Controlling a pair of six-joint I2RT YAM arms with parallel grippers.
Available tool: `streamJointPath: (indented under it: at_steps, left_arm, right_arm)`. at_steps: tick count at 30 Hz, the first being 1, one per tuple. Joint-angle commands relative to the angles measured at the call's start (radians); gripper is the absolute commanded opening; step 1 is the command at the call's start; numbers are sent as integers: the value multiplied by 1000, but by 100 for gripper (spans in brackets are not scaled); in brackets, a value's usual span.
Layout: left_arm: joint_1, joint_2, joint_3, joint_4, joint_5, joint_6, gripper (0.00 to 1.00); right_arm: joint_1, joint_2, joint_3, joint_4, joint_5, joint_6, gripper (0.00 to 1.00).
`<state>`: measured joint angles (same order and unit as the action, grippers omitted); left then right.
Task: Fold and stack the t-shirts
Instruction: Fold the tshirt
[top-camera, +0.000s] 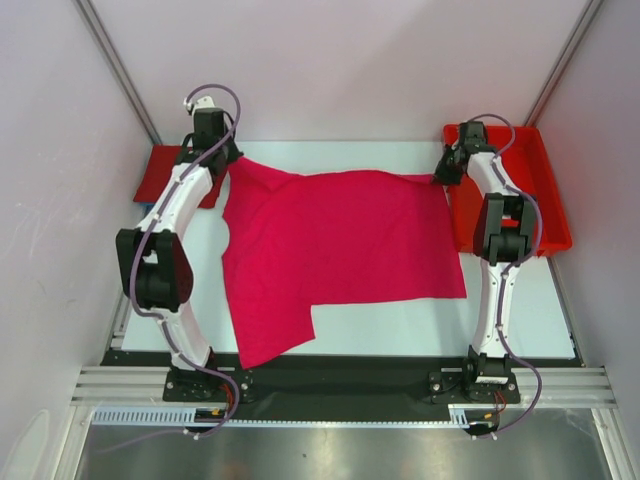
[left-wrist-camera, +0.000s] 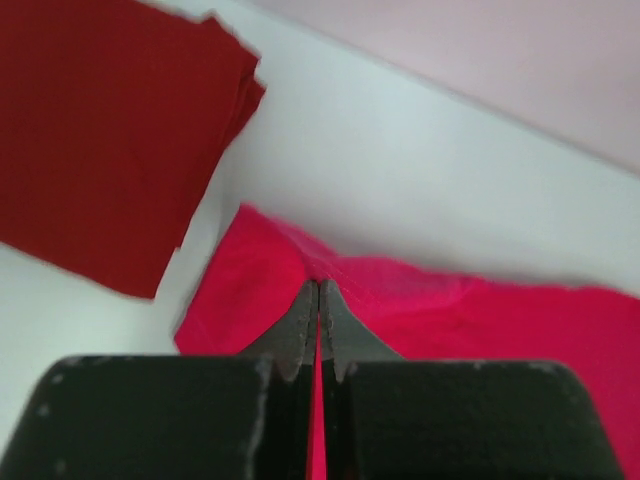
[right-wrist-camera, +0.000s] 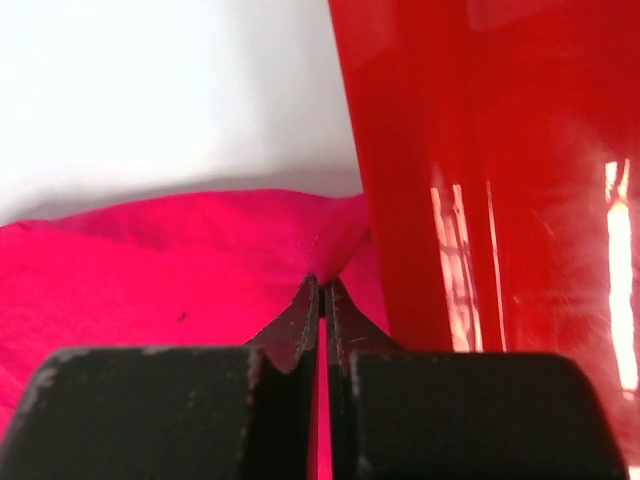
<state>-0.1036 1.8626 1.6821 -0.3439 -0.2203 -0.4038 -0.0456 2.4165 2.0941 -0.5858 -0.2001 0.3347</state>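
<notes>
Magenta-pink t-shirt (top-camera: 340, 250) lies spread flat across the table (top-camera: 400, 325), its two far corners each nipped in a closed pincer: the left pincer (left-wrist-camera: 318, 292) near the folded crimson t-shirt (left-wrist-camera: 100, 140), the right pincer (right-wrist-camera: 322, 287) just beside the red tray (right-wrist-camera: 450, 150). Holding both corners probably lets the arms carry the far edge over for a fold; the tray crowds the right side

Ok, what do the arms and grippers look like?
The left arm and right arm have white links, black joints and a looping purplish cable each. The left gripper and right gripper have black boxy bodies and thin grey pointed fingers.
</notes>
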Motion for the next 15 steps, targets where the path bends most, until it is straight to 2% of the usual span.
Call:
streamJointPath:
  at_steps: [1, 9, 15]
  left_arm:
    - [-1, -108, -87, -82, 36, -18, 0]
    - [-1, -239, -240, -156, 96, -20, 0]
    - [-1, -338, -288, -216, 145, -61, 0]
  right_arm:
    - [-13, -114, 29, -65, -1, -29, 0]
    - [-22, -158, 38, -183, -16, -68, 0]
    - [-22, -157, 29, -264, -38, -95, 0]
